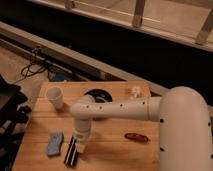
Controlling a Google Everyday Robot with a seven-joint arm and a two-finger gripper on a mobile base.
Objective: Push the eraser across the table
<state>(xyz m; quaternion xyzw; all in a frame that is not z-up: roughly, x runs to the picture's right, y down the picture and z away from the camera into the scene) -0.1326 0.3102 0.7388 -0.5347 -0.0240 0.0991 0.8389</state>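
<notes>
From the camera view I see the light wooden plank table [107,145] with my white arm reaching in from the right and bending down toward its near left part. The gripper [80,145] hangs at the end of that arm, right at the upper end of the long black rectangular eraser with a white stripe [71,153]. The eraser lies near the table's front edge, angled slightly. Just left of it lies the wavy blue sponge [54,143], close but apart. A white paper cup [55,97] stands upright near the far left corner, a dark round bowl [97,95] sits behind the arm, and a small reddish-brown oblong thing [136,137] lies to the right.
</notes>
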